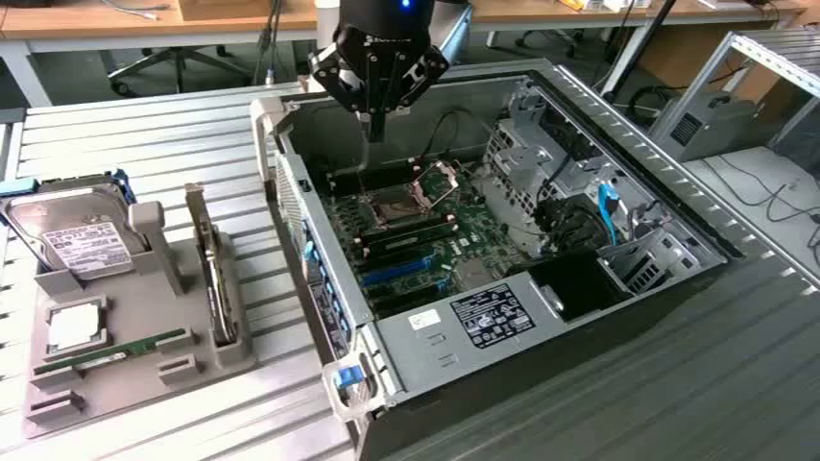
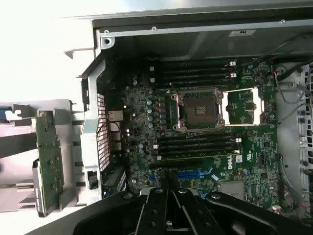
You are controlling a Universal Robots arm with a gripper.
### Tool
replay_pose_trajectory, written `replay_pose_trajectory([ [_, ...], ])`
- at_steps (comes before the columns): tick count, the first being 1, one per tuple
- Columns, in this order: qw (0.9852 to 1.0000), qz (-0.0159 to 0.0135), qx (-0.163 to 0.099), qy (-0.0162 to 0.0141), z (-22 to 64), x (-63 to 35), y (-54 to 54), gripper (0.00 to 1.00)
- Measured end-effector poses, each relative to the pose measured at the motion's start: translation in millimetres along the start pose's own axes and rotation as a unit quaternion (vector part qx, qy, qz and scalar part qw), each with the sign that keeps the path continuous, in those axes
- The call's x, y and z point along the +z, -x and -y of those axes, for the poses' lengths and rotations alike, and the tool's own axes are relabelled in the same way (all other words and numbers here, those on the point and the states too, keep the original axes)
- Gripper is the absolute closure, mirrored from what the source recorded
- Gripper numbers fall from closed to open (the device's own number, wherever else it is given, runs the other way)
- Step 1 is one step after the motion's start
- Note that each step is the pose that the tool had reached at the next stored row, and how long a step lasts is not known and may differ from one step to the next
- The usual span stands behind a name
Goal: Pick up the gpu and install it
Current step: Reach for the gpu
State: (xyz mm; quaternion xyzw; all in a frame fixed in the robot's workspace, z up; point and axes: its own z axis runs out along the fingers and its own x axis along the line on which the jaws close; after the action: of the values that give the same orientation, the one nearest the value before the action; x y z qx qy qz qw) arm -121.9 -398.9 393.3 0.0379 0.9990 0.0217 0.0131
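One gripper [image 1: 374,123], pressed together and empty, above one open case [image 1: 429,360]. One gpu [image 1: 211,274] upright in one tray [image 1: 192,373] on the table [image 1: 129,134], well apart, beside one hard drive [image 1: 84,240] and one RAM stick [image 1: 109,353].

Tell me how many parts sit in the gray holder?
4: hard drive farthest, silver chip and green memory stick nearer, gpu upright on the exterior view's right. Others may be hidden.

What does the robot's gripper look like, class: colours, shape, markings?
The gripper is black, built from hinged linkage bars with round pivot bolts, tapering to two slim fingers. Small white lettering marks its body; a blue light glows above it.
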Motion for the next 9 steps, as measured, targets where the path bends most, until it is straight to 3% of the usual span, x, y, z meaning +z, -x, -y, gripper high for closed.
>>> replay_pose_trajectory([
  [9,1.0000,0.0000,0.000,0.0000,0.0,0.0,0.0,0.89],
])
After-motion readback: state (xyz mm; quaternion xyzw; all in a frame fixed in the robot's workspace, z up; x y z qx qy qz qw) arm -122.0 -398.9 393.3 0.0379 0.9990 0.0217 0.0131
